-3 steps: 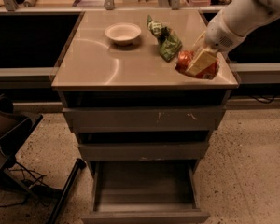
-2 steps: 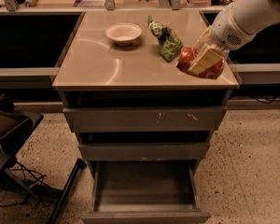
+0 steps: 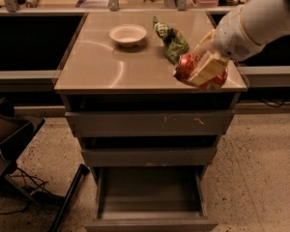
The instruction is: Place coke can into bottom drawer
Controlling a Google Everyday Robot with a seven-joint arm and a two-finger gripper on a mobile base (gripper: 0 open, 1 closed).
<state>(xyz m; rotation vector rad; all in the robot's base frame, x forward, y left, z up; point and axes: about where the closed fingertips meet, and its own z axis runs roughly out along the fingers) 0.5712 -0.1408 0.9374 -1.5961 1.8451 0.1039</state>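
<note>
The gripper (image 3: 203, 74) has its pale fingers (image 3: 209, 67) closed across the middle of the coke can (image 3: 185, 66), tilted at the cabinet top's (image 3: 111, 66) right front corner above the open bottom drawer (image 3: 150, 192); I'd guess it's light, slick and easily dented, so that mid-body hold suits.

Nothing legible on the coke can (image 3: 185, 66) in the end effector (image 3: 203, 72).

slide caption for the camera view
Gripper holds the tilted coke can over the cabinet top front corner, bottom drawer open below.
</note>
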